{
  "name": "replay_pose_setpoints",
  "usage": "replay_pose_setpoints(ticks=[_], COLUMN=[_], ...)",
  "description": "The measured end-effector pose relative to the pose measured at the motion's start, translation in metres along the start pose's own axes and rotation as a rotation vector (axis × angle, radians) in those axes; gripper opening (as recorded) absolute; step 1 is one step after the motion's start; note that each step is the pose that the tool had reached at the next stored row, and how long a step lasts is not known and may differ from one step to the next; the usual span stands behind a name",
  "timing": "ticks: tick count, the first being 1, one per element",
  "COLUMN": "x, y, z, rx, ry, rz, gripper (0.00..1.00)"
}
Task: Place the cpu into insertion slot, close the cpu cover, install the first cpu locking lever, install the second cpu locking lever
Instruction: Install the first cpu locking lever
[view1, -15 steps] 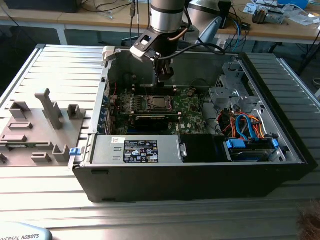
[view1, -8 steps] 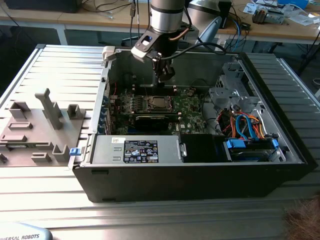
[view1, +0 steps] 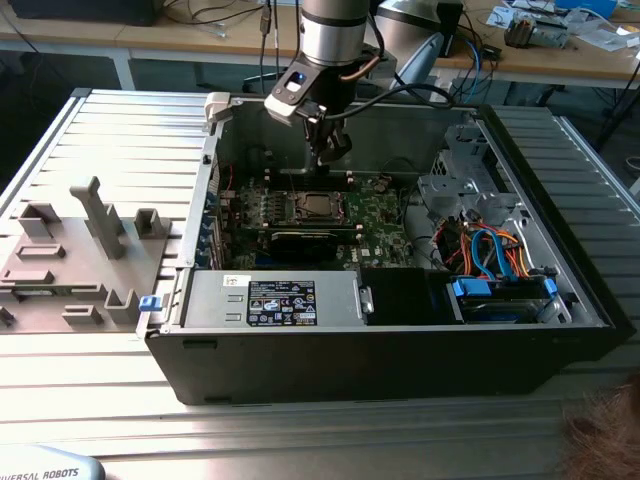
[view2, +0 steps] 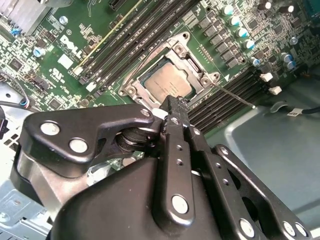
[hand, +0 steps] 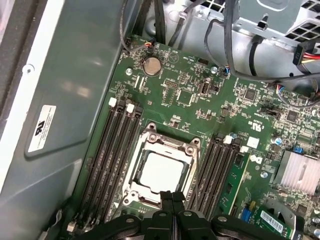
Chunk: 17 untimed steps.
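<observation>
- Over the open computer case (view1: 400, 370), my arm comes down almost upright in the exterior view. My gripper (view1: 330, 152) hangs inside the case, close above the green board.
- My 2 fingers (hand: 166, 201) are pressed together with nothing held between them. In both wrist views the tips meet along 1 thin seam.
- Those tips sit at the edge of the insertion slot (view1: 293, 208). Whether they touch its metal rim I cannot tell.
- The cpu (hand: 161, 171) lies flat in that slot. Its silvery top shows through the window of the cpu cover (hand: 169, 145), which lies down over it.
- The second wrist view looks past my knuckles and catches a thin metal rod (view2: 232, 95). It slants away from the slot's corner across the dark sockets beside it.
- The first wrist view looks straight down and shows memory slots (hand: 112, 160) on both sides of the slot. A coin battery (hand: 152, 65) and a finned heatsink (hand: 300, 172) sit farther off.
- The exterior view takes in blue and orange cables (view1: 490, 250) at the exterior view's right of the case. A grey fixture plate (view1: 80, 250) lies on the ribbed table (view1: 300, 430) at the exterior view's left.
</observation>
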<state>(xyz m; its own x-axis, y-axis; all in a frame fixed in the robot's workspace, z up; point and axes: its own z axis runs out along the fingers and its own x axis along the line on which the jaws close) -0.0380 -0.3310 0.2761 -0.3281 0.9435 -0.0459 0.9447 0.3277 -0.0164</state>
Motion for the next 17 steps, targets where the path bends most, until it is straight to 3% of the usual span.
replay_pose_setpoints(ticks=[17], x=[0.0000], y=[0.0000], z=[0.0000], rx=[-0.0022], ry=[-0.0067], rz=[-0.089], gripper=[0.11])
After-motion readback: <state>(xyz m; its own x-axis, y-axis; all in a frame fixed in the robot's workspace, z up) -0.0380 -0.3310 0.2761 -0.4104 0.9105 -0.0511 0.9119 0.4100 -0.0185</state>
